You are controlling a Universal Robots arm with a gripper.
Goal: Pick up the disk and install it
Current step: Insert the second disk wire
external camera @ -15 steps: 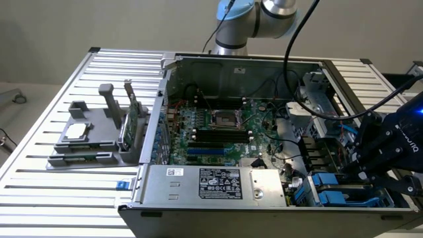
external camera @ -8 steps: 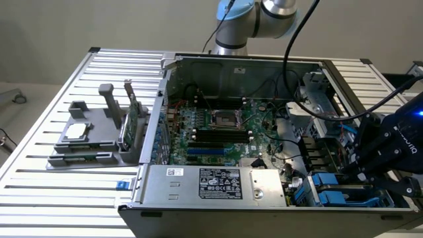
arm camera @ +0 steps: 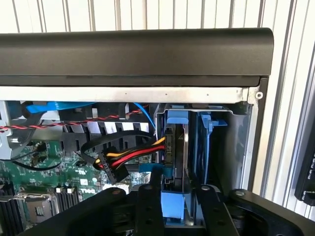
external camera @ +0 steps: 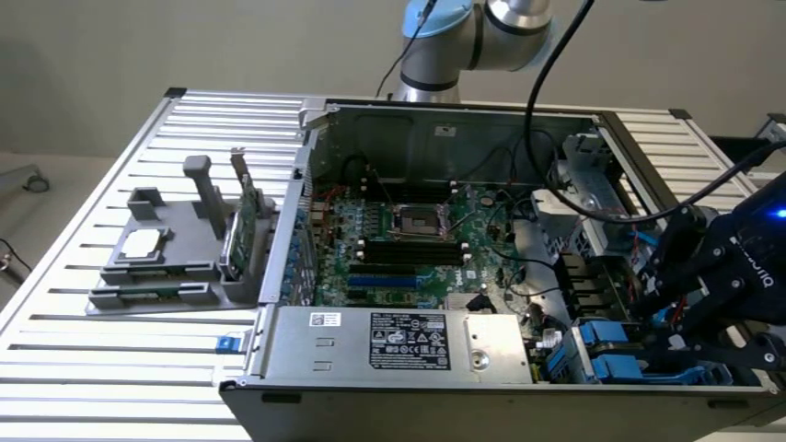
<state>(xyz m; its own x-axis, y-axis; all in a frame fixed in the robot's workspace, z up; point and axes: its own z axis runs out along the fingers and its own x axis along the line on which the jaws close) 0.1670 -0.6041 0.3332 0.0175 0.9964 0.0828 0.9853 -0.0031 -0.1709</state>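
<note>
Gripper (arm camera: 179,194) straddles the blue-railed, silver-grey metal disk (arm camera: 174,147), fingers parted slightly, sitting upright in the open computer case's (external camera: 406,341) drive bay at the exterior view's near right. Risk: half-seated, it could snag cables.

Slatted metal table, with an open computer case and a grey parts stand on it

The table (external camera: 110,359) is pale ribbed aluminium, its grooves running across. An open computer case (external camera: 406,387) lies on it – side panel off, green motherboard facing up – and fills the middle and the exterior view's right. Beside it, toward the exterior view's left, sits a grey parts stand (external camera: 172,267) holding a flat silver square piece (external camera: 142,244) and an upright green circuit card (external camera: 249,221).
</note>
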